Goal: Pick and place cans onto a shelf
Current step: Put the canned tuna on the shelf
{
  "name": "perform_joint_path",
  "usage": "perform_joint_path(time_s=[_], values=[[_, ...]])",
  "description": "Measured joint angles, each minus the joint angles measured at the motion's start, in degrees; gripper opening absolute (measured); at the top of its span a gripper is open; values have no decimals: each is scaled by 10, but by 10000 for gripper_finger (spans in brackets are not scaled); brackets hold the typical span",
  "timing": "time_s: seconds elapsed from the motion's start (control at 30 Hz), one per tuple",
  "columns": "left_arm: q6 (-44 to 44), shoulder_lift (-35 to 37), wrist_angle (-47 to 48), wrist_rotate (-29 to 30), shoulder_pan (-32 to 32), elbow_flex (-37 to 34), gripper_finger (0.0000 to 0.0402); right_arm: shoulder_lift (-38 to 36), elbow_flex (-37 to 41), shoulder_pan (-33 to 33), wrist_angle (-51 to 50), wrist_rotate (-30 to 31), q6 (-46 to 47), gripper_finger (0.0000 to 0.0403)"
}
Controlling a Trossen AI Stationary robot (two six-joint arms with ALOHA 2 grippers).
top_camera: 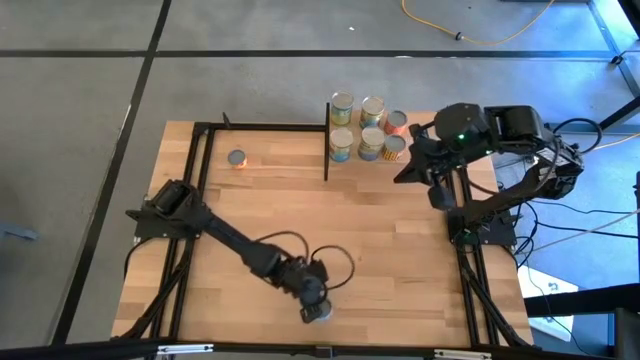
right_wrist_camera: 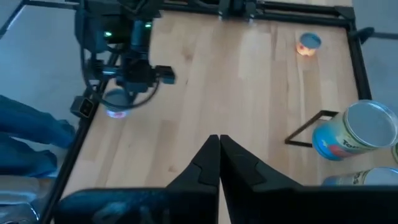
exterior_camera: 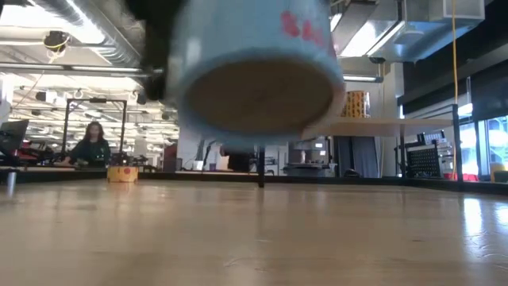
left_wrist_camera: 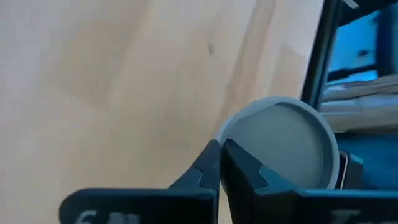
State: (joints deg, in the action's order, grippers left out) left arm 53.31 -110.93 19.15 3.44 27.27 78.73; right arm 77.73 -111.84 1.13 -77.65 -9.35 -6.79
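Observed at the table's (top_camera: 400,270) 6 o'clock edge: left gripper (top_camera: 313,300) over one can (top_camera: 318,313), which in the low view looms blurred and clear of the wood, top cut off; that gripper clasps it. Recorded at 2 o'clock: right gripper (right_wrist_camera: 219,146) pinched closed on nothing, close beside a cluster of six cans (top_camera: 368,128) at 1 o'clock. Noted at 11 o'clock: lone can (top_camera: 237,159) on bare wood; shelf (exterior_camera: 381,125) largely in sight right of the raised can in the low view, with a can standing on it.
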Motion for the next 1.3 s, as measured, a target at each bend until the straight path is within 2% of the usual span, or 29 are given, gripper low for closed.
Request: perform_joint_path(time_s=[0.2,0.37,0.57,0.8,0.97,1.3], values=[[-104,1,192,27,-61,122,1,0,-33,-14,-42,-2,-25,10],[-176,1,266,88,-103,212,1,0,-41,-35,-58,-2,-25,10],[-238,1,267,107,-148,278,0,0,-42,-50,-70,57,-4,10],[-310,0,263,105,-203,284,0,0,-42,-56,-66,127,56,10],[-367,-9,256,79,-236,283,0,0,-42,-56,-54,158,96,10],[-432,-84,158,2,-264,285,0,0,-42,-56,-27,159,113,10]])
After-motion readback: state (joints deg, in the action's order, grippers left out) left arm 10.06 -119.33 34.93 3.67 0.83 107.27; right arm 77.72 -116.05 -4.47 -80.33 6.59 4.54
